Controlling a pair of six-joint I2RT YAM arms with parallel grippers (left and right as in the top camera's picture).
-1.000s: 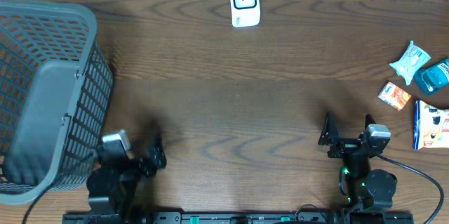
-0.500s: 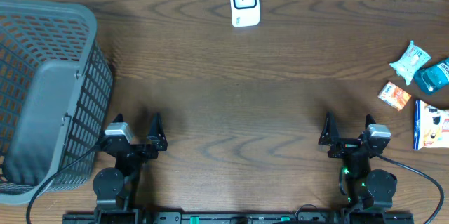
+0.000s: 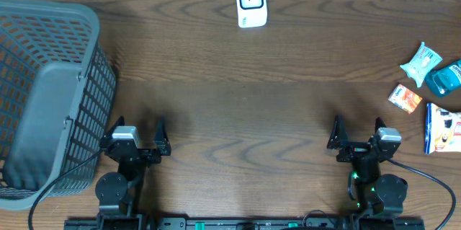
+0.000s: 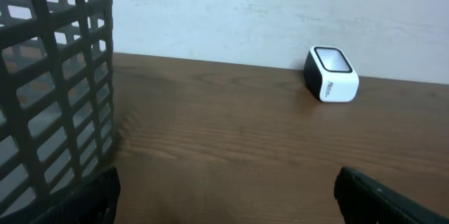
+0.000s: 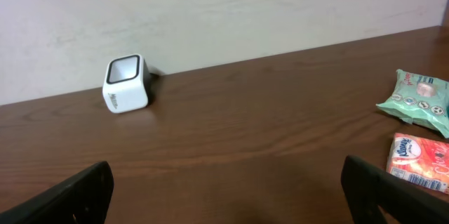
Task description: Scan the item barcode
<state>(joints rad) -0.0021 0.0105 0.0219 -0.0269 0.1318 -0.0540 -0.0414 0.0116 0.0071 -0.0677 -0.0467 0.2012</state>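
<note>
So both arms are just sitting at the near edge of the table (image 3: pixel 252 93) right now. The left gripper (image 3: pixel 135 130) is hanging wide open with nothing between its jaws, and the right gripper (image 3: pixel 358 125) is doing the same, spread wide and empty. In the right wrist view its two dark fingers (image 5: pixel 77 194) are poking in from the bottom corners with only bare wood between them.

The scanner (image 3: pixel 251 3), a little white box with a dark window on top, is standing way out ahead of both grippers by the wall. It's sitting ahead and to the right of the left gripper, and ahead and to the left of the right one.

The stuff to scan is all lying off to the right of the right gripper:
- the blue-and-white pack (image 3: pixel 441 127) is lying off to its right
- the orange packet (image 3: pixel 405 98) is sitting a bit ahead and to the right
- the teal pack (image 3: pixel 442 78) and the green-and-white packet (image 3: pixel 421 63) are lying further ahead again

Nothing is touching either gripper. The big gray basket (image 3: pixel 97 93) is standing close beside the left gripper, on its left and running ahead.
</note>
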